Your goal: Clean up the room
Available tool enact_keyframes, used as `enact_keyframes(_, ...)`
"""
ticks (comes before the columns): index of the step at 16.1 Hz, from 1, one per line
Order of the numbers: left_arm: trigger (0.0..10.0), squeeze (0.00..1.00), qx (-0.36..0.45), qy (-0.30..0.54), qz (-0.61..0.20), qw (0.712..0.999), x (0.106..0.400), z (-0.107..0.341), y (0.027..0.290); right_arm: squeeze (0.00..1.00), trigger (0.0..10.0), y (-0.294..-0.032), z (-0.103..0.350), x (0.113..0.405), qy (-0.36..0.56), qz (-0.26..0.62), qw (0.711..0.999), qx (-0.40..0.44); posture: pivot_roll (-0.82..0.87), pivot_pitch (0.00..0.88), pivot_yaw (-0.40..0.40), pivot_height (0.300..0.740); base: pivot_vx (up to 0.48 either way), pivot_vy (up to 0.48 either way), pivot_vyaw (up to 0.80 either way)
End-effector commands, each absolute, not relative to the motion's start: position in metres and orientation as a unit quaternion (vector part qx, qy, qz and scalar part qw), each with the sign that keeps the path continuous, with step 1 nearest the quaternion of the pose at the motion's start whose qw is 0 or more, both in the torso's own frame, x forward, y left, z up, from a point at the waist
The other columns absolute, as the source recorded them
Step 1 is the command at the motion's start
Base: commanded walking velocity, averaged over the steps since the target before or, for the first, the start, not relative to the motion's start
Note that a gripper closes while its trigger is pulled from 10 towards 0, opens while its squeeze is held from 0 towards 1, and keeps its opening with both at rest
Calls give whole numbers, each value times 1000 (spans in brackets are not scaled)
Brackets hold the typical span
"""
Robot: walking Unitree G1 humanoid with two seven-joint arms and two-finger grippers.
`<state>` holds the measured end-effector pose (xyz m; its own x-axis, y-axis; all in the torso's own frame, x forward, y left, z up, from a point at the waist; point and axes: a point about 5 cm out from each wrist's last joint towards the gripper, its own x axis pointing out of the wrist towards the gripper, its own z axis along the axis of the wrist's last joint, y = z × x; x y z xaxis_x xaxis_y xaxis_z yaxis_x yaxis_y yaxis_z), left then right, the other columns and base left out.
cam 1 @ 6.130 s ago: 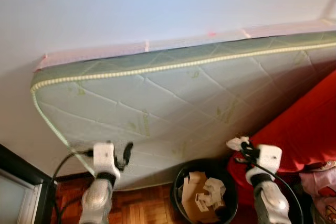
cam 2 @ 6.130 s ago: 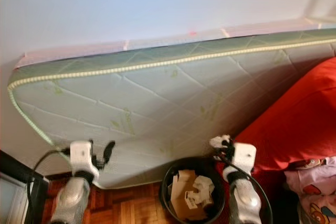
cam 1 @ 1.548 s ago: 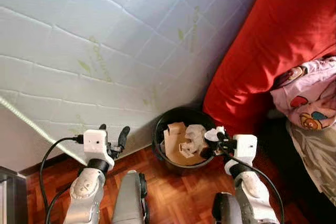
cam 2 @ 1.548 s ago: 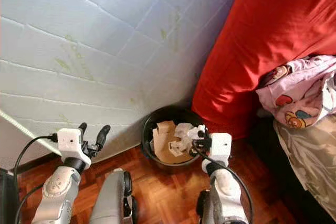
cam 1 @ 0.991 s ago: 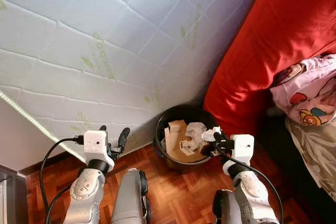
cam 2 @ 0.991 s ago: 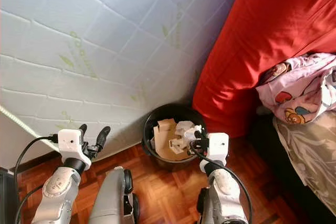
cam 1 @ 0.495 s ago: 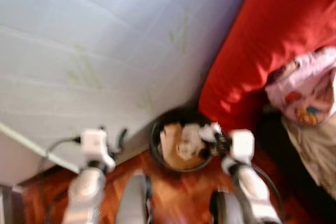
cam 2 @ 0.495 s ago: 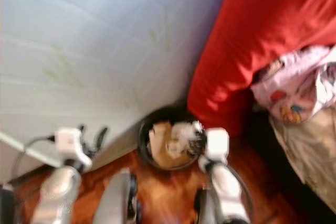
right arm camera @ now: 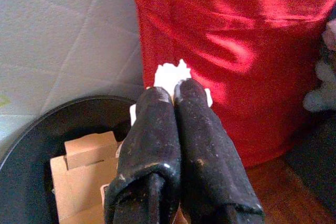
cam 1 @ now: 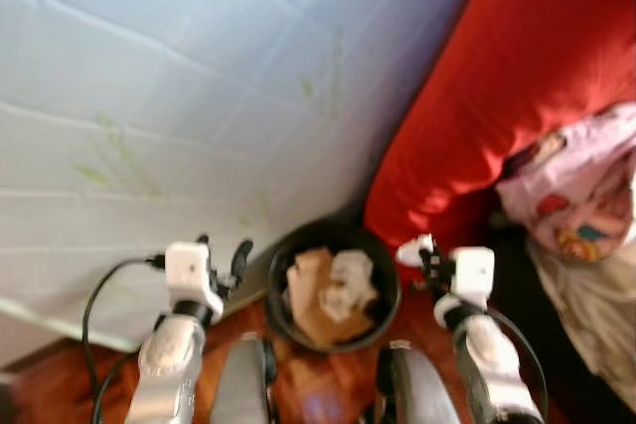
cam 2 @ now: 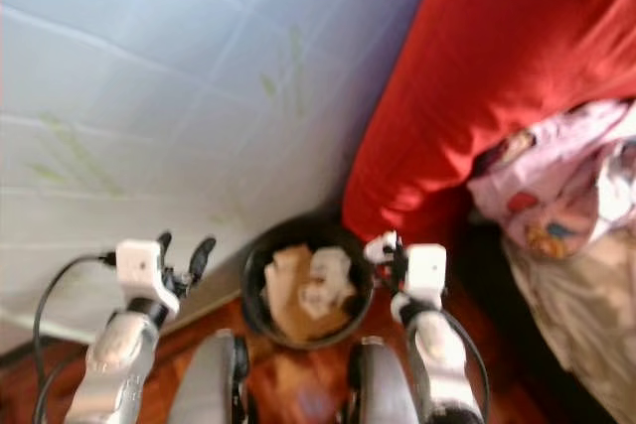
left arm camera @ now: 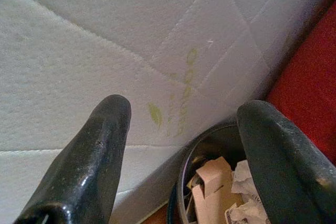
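With white paper [right arm camera: 169, 75] pinched in the clenched right gripper [cam 1: 425, 253] at the bin's [cam 1: 383, 267] right rim, release here risks a floor miss; the left gripper [cam 1: 224, 255] is spread, empty.

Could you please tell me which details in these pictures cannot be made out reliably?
- White scrap: right wrist view, mostly hidden behind the shut right gripper; its kind is unclear.
- Trash bin contents: both eye views are motion-blurred; printing on the papers is unreadable.
- Trash bin: left wrist view, cut off by the edge and the open left gripper.
- Pink cloth: blurred, cut off by the edge.
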<state>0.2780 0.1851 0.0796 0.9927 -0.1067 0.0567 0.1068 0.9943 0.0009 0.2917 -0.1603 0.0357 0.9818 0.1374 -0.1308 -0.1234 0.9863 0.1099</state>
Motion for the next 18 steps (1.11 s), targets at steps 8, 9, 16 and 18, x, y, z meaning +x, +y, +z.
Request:
enact_keyframes(8, 10000, 0, 1, -14, -50, 999, 272, 74, 190, 0, 10000, -136, 28, 300, 112, 161, 979, 63, 139, 231, 10, 594, 108, 0, 0)
enact_keyframes(9, 10000, 0, 1, -15, -51, 999, 272, 74, 189, 0, 10000, -137, 29, 302, 114, 156, 979, 67, 137, 231, 10, 594, 0, 0, 0)
enact_keyframes(16, 10000, 0, 2, -30, -53, 998, 279, 83, 187, 0, 10000, -137, 54, 337, 110, 126, 980, 103, 174, 246, -9, 594, 0, 0, 0)
enact_keyframes(18, 10000, 0, 4, -47, -50, 998, 284, 92, 187, 0, 10000, -128, 71, 354, 121, 115, 978, 127, 203, 273, -29, 594, 0, 0, 0)
